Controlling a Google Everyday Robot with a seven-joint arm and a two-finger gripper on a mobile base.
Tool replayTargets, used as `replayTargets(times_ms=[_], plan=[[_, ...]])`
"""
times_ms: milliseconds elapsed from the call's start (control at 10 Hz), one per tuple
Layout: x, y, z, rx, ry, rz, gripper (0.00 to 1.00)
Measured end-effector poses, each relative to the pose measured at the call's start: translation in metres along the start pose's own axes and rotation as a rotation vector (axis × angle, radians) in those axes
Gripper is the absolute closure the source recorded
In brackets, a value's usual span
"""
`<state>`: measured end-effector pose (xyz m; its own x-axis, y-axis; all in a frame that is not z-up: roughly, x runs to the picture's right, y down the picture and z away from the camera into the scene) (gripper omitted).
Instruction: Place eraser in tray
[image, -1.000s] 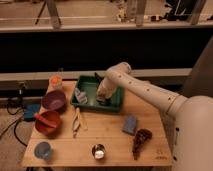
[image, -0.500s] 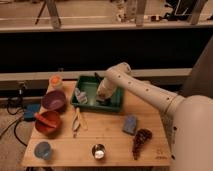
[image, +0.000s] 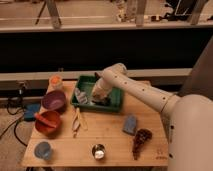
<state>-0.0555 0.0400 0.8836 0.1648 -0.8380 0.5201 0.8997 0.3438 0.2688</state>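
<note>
Whether the fingers are open or closed cannot be told; the gripper (image: 102, 96) reaches down inside the green tray (image: 116, 105), near its middle. Just under it lies a small dark thing that may be the eraser (image: 106, 101), on the tray floor; its long axis and the way it points cannot be made out. A pale crumpled thing (image: 81, 96) lies in the tray's left end. The white arm (image: 137, 90) slants down and to the right from the wrist above the gripper toward the robot's body.

The tray sits at the back middle of the wooden bench (image: 107, 135). Left of it stand an orange cup (image: 56, 81), a purple bowl (image: 54, 100) and a red bowl (image: 48, 122). Wooden tongs (image: 77, 120) lie in front of the tray, a blue sponge (image: 130, 124) and a brown thing (image: 141, 140) to the right, a blue cup (image: 43, 150) and a metal cup (image: 98, 151) along the front edge.
</note>
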Motion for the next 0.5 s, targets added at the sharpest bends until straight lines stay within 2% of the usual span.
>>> replayTargets(times_ms=[200, 500], plan=[[-0.0016, -0.0048, 0.0055, 0.013, -0.005, -0.006, 0.21], [-0.001, -0.0108, 0.008, 0.065, 0.003, 0.005, 0.2]])
